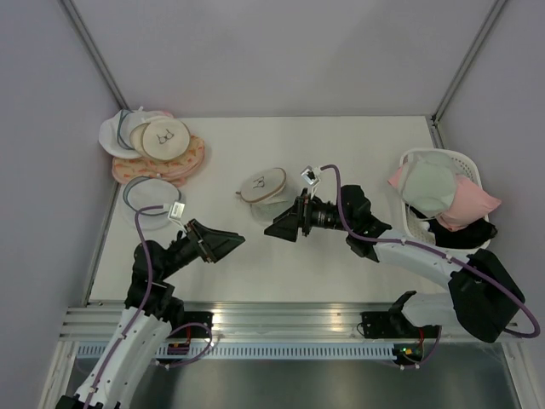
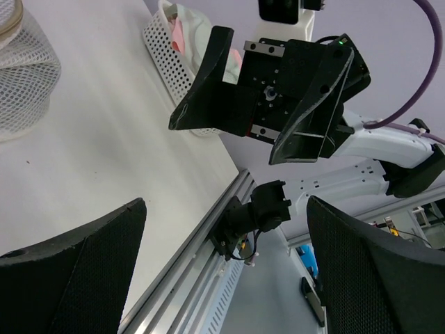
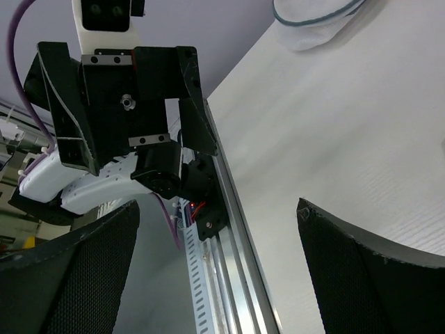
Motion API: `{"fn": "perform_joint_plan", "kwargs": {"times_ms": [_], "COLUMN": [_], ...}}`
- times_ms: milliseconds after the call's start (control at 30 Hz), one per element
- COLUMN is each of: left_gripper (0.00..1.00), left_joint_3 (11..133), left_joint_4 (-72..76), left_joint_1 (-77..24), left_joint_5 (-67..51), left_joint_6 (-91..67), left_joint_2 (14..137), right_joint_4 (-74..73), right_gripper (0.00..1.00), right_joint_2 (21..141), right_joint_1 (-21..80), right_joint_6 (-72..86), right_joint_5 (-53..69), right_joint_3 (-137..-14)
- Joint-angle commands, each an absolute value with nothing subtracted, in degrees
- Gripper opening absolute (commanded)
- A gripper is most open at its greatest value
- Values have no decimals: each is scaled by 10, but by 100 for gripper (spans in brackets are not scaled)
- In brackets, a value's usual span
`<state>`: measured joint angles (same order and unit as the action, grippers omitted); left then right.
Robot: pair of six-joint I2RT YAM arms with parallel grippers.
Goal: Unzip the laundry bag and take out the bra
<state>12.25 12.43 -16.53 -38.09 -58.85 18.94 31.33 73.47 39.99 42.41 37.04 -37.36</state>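
Observation:
The laundry bag (image 1: pixel 265 187), a domed cream mesh pouch with a tan zipper rim and a black outline on its face, sits zipped near the table's middle. Its mesh side also fills the top-left corner of the left wrist view (image 2: pixel 21 69). The bra is hidden. My left gripper (image 1: pixel 230 246) hovers open, in front and to the left of the bag, with nothing between its fingers (image 2: pixel 226 278). My right gripper (image 1: pixel 274 228) is also open and empty (image 3: pixel 215 271), just in front of the bag. The two grippers face each other.
A pile of pink, white and cream pouches (image 1: pixel 157 145) lies at the back left. A rounded white mesh pouch with a grey-blue rim (image 1: pixel 152 204) lies in front of it. A white basket (image 1: pixel 443 158) at the right holds pale green, pink and dark cloth. The rail (image 1: pixel 281 319) marks the near edge.

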Motion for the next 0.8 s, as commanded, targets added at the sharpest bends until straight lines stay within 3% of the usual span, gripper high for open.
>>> {"fn": "perform_joint_plan", "kwargs": {"times_ms": [0,200,333,467,500,533,567,767], "left_gripper": [100,100,100,100,100,100,100,100], "left_joint_3": [124,113,105,103,103,103,104,113], "left_joint_4": [134,110,107,105,105,103,98,58], "left_joint_1": [-167,-167,-167,-167,-167,-167,-167,-167], "left_joint_5": [-396,-394,-399,-402,-403,-405,-406,-400], "left_joint_6": [-582,-574,-577,-575,-574,-574,-571,-552], "left_joint_2": [163,125,111,103,102,101,98,76], "right_joint_4": [347,426,523,638,642,629,622,385], "right_gripper": [98,98,98,97,84,33,1,0], "right_joint_2": [744,750,770,858,875,891,918,920], "right_joint_1": [411,427,426,425,425,425,425,429], "right_joint_6": [427,468,587,648,648,645,635,474], "right_joint_5": [360,328,306,341,346,359,363,201], "right_joint_3": [-391,-372,-346,-344,-353,-378,-388,-470]}}
